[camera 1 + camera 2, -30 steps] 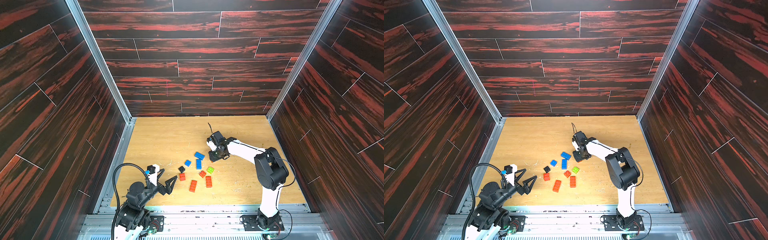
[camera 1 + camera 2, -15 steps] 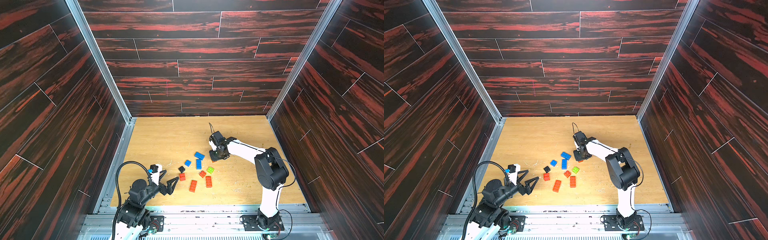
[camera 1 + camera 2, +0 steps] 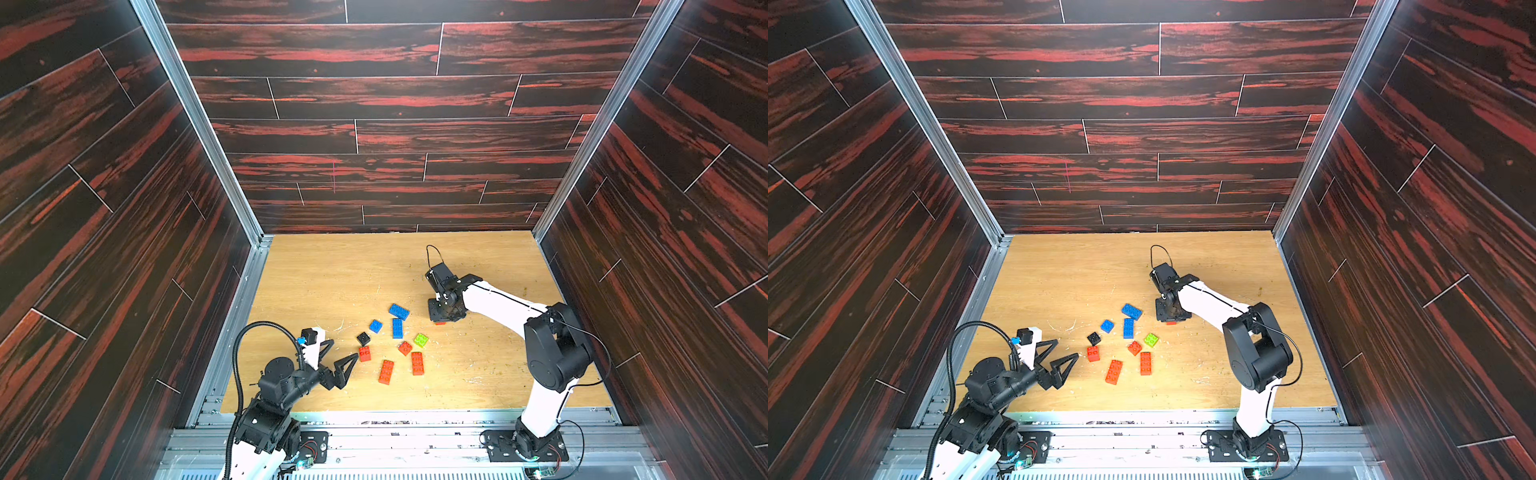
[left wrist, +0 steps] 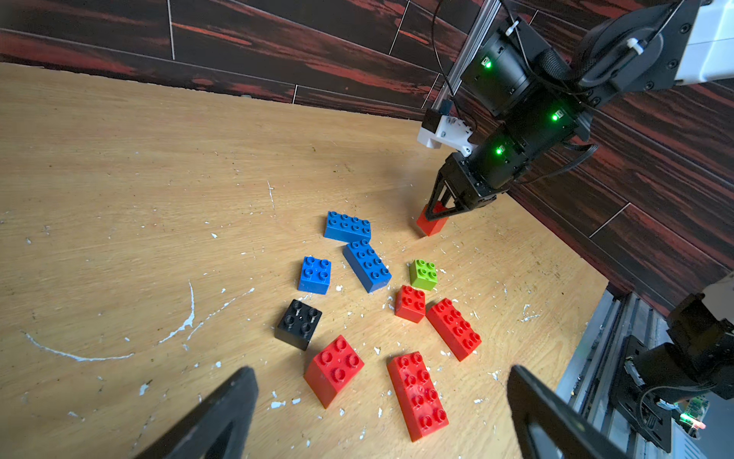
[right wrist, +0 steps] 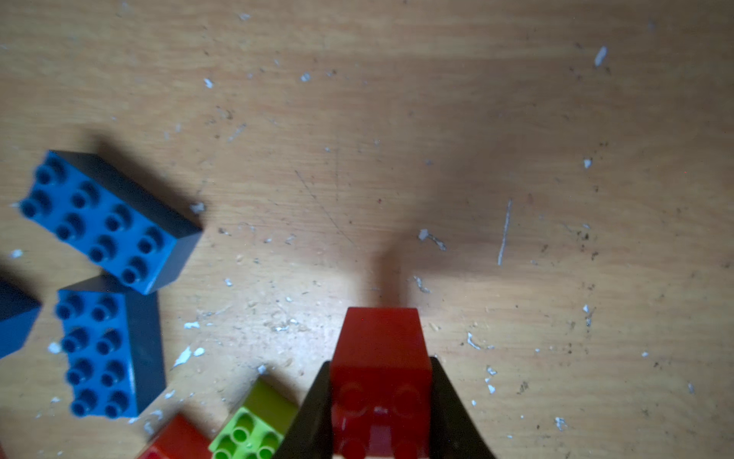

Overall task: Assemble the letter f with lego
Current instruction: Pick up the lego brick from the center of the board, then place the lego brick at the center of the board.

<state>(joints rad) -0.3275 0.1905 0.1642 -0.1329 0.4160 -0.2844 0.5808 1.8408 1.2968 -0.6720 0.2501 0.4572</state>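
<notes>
My right gripper (image 3: 441,319) points down at the wooden table and is shut on a square red brick (image 5: 381,349), whose corner shows below the jaws (image 4: 432,224). The other lego lies loose to its left: two oblong blue bricks (image 3: 399,311) (image 3: 397,328), a square blue brick (image 3: 375,326), a black brick (image 3: 363,338), a lime green brick (image 3: 420,340), two square red bricks (image 3: 364,353) (image 3: 404,347) and two oblong red bricks (image 3: 386,371) (image 3: 417,363). My left gripper (image 3: 344,351) stands open just left of the nearest square red brick (image 4: 334,367), holding nothing.
The wooden table (image 3: 332,282) is walled on three sides by dark red panels (image 3: 374,137). A metal rail (image 3: 374,419) runs along its front edge by both arm bases. White flecks and scratches mark the table's surface.
My right gripper's jaws have narrowed onto the square red brick. My left arm has hardly moved, still open.
</notes>
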